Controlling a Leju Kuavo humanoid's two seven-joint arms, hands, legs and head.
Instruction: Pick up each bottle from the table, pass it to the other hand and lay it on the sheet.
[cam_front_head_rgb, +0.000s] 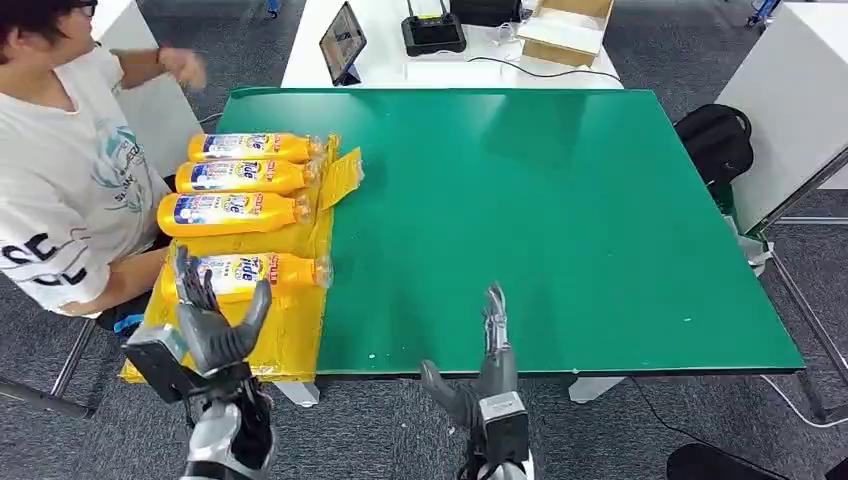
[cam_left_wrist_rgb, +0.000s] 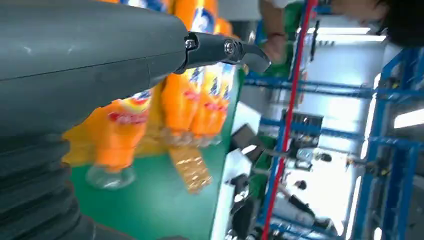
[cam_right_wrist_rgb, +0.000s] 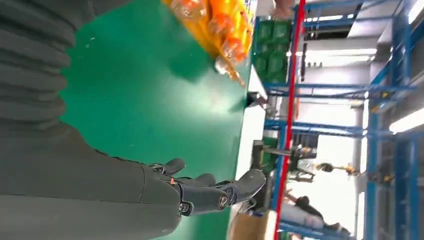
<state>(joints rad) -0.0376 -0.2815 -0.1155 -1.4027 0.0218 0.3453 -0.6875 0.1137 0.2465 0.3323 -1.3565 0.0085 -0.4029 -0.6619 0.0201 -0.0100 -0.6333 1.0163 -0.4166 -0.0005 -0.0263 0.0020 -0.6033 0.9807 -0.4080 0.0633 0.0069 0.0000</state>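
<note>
Currently four orange plastic bottles (cam_front_head_rgb: 240, 214) lie side by side on yellow sheet (cam_front_head_rgb: 290, 330) at left edge of green desk (cam_front_head_rgb: 560, 220). Left hand (cam_front_head_rgb: 215, 320) and right hand (cam_front_head_rgb: 490, 375) both empty, fingers spread. Bottles likely smooth, rigid; grasp mid-body over label.

A person in a white T-shirt (cam_front_head_rgb: 60, 170) sits just beyond the left hand (cam_front_head_rgb: 212, 320); a tablet (cam_front_head_rgb: 342, 42) and cardboard box (cam_front_head_rgb: 566, 28) stand well ahead of it.

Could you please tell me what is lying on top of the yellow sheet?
Four orange bottles lie side by side on the yellow sheet. The left hand covers part of the nearest bottle.
</note>
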